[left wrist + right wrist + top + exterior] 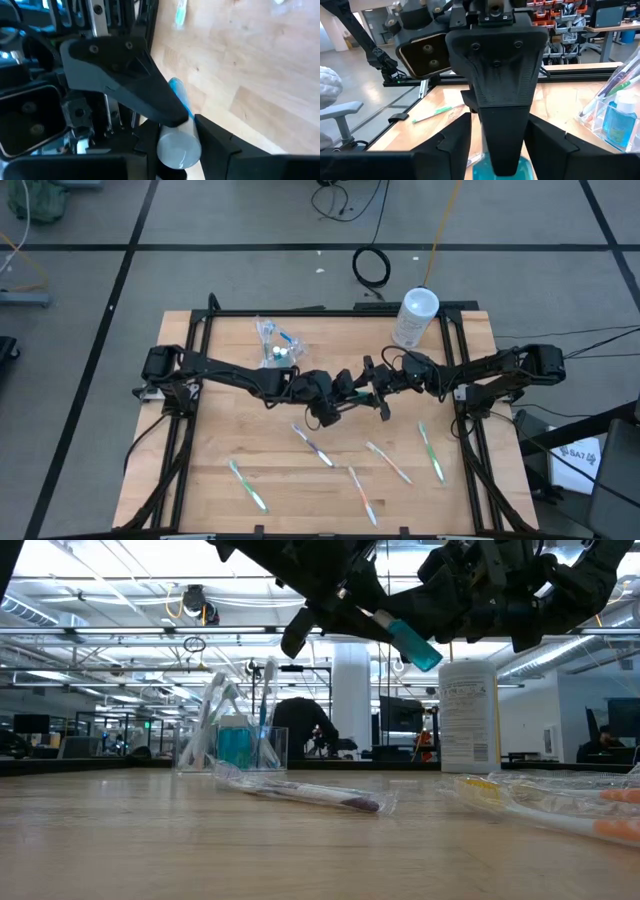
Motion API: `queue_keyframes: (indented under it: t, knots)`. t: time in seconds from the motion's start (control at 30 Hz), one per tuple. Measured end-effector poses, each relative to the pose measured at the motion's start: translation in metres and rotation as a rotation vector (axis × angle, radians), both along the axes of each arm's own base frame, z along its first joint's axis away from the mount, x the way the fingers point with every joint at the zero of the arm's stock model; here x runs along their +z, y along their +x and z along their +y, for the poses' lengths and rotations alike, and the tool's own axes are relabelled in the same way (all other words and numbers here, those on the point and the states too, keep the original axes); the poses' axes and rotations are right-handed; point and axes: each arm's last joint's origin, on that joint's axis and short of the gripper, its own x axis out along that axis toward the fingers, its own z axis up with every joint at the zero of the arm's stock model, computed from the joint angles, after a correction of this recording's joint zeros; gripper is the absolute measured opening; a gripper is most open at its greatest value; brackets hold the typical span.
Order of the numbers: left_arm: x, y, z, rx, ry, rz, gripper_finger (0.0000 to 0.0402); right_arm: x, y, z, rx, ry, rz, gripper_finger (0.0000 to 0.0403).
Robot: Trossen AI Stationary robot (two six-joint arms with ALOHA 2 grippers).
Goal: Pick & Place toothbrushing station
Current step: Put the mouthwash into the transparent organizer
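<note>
Midair now, tube (412,643): 1, hanging between both claws above the counter (220,430).
Left claw (345,402): pinching its white cap.
Right claw (377,393): jaws parting around its teal end.
Toothbrushes (312,444): 5 lying loose.
Pouch (275,345): 1, standing behind.

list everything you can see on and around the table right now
table: one, light wood, dark frame, under both arms
loose toothbrushes: five, pastel handles, scattered over the table's near half
clear pouch: one, transparent, back left of the table, holding more toothbrushes and something teal; counts unclear
tube: one, teal with a white cap, in the air over mid-table between the two grippers
canister: one, whitish, back right of the table
cable coil: one, black, on the floor behind the table
left gripper: one, dark, mid-table, closed on the tube's capped end
right gripper: one, dark, mid-table, at the tube's teal end, facing the left gripper
</note>
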Motion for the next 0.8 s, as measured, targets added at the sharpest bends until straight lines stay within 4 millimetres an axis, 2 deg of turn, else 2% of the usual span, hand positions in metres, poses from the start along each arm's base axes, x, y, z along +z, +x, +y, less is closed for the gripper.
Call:
queue_keyframes:
  t: [0.17,0.6,0.8]
  knots:
    - [-0.002,-0.003,-0.005,0.071,0.046,0.03,0.0107,0.0,0.0,0.0,-0.006,0.002,0.004,0.0185]
    - [-0.017,-0.021,-0.023,0.194,-0.115,0.218,0.0103,-0.001,0.0,0.0,0.002,0.0,0.008,0.0205]
    - [0.0,-0.037,-0.019,0.346,-0.221,0.206,0.0103,-0.002,0.0,0.0,0.001,0.004,0.02,0.0205]
